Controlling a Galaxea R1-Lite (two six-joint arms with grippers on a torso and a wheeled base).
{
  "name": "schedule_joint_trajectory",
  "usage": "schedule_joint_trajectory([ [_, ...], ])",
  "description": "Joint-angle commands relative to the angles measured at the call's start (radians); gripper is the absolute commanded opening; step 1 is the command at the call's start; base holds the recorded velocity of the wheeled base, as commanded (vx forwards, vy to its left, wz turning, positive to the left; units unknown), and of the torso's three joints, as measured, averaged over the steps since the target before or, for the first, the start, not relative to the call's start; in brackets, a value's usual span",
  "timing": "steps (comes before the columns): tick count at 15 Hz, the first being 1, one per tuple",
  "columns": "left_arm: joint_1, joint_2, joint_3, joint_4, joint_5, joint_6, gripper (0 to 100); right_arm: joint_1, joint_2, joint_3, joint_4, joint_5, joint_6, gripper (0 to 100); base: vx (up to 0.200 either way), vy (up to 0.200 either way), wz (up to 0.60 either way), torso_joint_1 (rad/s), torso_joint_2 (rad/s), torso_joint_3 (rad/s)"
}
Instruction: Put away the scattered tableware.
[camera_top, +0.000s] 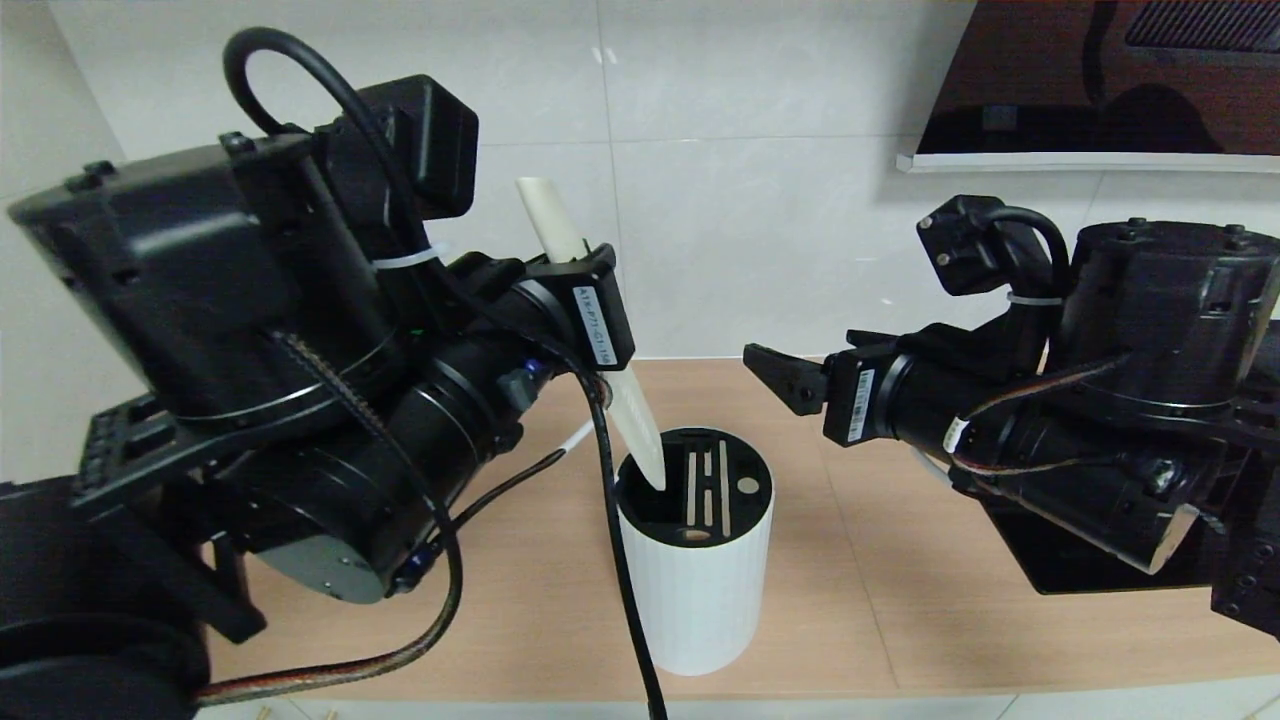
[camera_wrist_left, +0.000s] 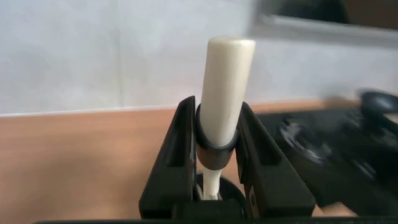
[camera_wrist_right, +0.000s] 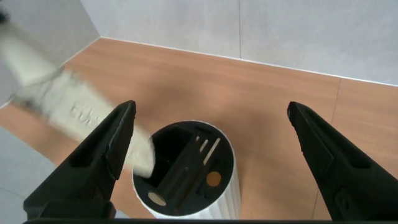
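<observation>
A cream-coloured utensil (camera_top: 640, 425) with a rounded handle (camera_wrist_left: 227, 87) is held upright and slightly tilted by my left gripper (camera_top: 592, 300), which is shut on its shaft (camera_wrist_left: 219, 149). Its lower tip dips into the wide opening of the white ribbed cylindrical holder (camera_top: 700, 590), whose black top insert has slots. My right gripper (camera_top: 785, 378) hovers to the right of the holder and above it, open (camera_wrist_right: 217, 155) with nothing between its fingers. From that side the holder (camera_wrist_right: 186, 180) sits below and between the fingers, with the utensil (camera_wrist_right: 68, 109) slanting into it.
The holder stands on a wooden counter (camera_top: 900, 590) near its front edge. A black cooktop (camera_top: 1070, 565) lies at the right under my right arm. A white tiled wall backs the counter, and a dark range hood (camera_top: 1100, 90) hangs at the upper right.
</observation>
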Motion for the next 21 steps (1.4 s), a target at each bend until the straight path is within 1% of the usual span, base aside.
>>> schedule_joint_trajectory([
  [1,-0.001,0.062,0.020,-0.061,0.035,0.039,0,-0.007,0.012,0.000,-0.002,0.000,0.000,100,0.000,0.000,0.00,0.000,0.00,0.000],
  [3,-0.006,0.112,0.028,-0.181,0.063,0.087,0,-0.009,0.011,0.000,-0.002,0.000,0.000,100,0.000,0.000,0.00,0.000,0.00,0.000],
  [4,-0.018,0.134,0.026,-0.226,0.083,0.101,0,-0.009,0.011,0.000,-0.002,0.000,0.000,100,0.000,0.000,0.00,0.000,0.00,0.000],
  [5,-0.025,0.149,0.026,-0.247,0.093,0.105,0,-0.009,0.011,0.000,-0.002,-0.002,0.000,100,0.000,0.000,0.00,0.000,0.00,0.000],
  [9,-0.039,0.154,0.028,-0.246,0.096,0.105,0,-0.009,0.014,0.000,-0.002,-0.003,0.000,100,0.000,0.000,0.00,0.000,0.00,0.000],
  [11,-0.061,0.175,0.029,-0.238,0.106,0.105,0,-0.009,0.015,0.000,-0.002,-0.003,0.000,100,0.000,0.000,0.00,0.000,0.00,0.000],
  [18,-0.061,0.252,0.038,-0.236,0.110,0.097,0,-0.014,0.023,-0.005,-0.004,-0.010,0.000,100,0.000,0.000,0.00,0.000,0.00,0.000],
  [21,-0.061,0.273,0.052,-0.207,0.112,0.093,0,-0.014,0.025,-0.005,-0.004,-0.010,0.000,100,0.000,0.000,0.00,0.000,0.00,0.000],
])
